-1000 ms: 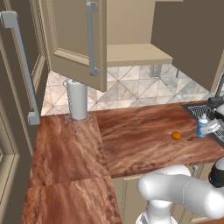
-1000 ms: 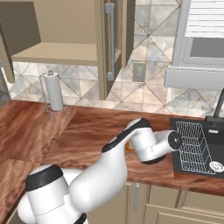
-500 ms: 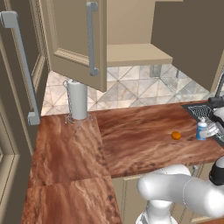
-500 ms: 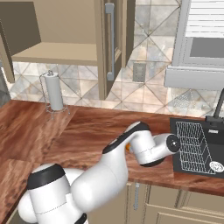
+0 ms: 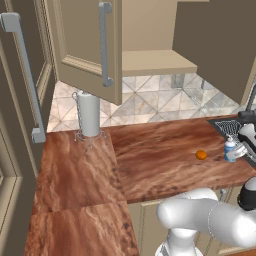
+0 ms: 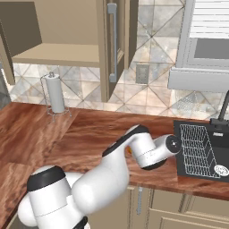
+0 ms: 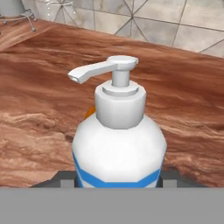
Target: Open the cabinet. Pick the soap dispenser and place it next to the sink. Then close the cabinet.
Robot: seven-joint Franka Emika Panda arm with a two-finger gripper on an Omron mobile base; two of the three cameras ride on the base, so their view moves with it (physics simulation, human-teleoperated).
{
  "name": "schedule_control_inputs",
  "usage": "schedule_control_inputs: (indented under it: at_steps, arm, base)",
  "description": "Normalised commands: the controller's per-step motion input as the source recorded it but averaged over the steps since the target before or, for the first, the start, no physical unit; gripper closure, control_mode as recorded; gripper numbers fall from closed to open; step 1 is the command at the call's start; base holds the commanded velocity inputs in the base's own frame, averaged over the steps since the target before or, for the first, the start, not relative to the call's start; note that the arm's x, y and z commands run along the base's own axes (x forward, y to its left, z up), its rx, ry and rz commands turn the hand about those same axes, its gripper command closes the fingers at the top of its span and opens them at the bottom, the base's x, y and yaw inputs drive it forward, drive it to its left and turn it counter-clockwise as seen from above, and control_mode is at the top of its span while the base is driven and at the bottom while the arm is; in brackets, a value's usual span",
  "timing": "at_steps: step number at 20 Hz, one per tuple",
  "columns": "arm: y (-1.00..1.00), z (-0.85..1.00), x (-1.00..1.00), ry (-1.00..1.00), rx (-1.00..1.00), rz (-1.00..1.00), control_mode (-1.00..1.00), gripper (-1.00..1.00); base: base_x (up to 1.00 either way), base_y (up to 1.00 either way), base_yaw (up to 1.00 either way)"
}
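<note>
The soap dispenser (image 7: pixel 118 144), a white-topped bottle with a blue band, stands upright between my fingertips in the hand view, its pump spout pointing left. My gripper (image 5: pixel 239 151) is shut on the soap dispenser (image 5: pixel 230 150), low over the wooden counter just left of the sink (image 5: pixel 226 127). Whether the bottle's base touches the counter I cannot tell. The cabinet (image 5: pixel 150 62) above is open, both doors swung out, its shelf bare. From the right base view, the sink (image 6: pixel 179 154) with its wire rack lies right of my arm.
A small orange ball (image 5: pixel 201 155) lies on the counter just left of the bottle. A paper towel roll (image 5: pixel 90 114) stands by the back wall at left. The open left door (image 5: pixel 90 45) juts out over the counter. A dark faucet (image 6: pixel 223 112) rises behind the sink.
The soap dispenser and my gripper have sunk slightly toward the counter. Everything else is where it was.
</note>
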Motion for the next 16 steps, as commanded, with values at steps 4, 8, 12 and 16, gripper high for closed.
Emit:
schedule_control_inputs:
  at_steps: [4,8,12,16]
  arm:
    - [0.00,-0.05,0.00,0.00,0.00,0.00,-1.00,1.00]
    - [-0.01,-0.26,0.00,0.00,0.04,0.00,-1.00,1.00]
    - [-0.04,-0.30,0.00,0.00,0.05,0.00,-1.00,1.00]
    - [-0.07,-0.26,0.00,0.00,0.02,0.00,-1.00,1.00]
  base:
    - [0.00,0.00,0.00]
    - [0.00,0.00,0.00]
    - [0.00,0.00,0.00]
    - [0.00,0.00,0.00]
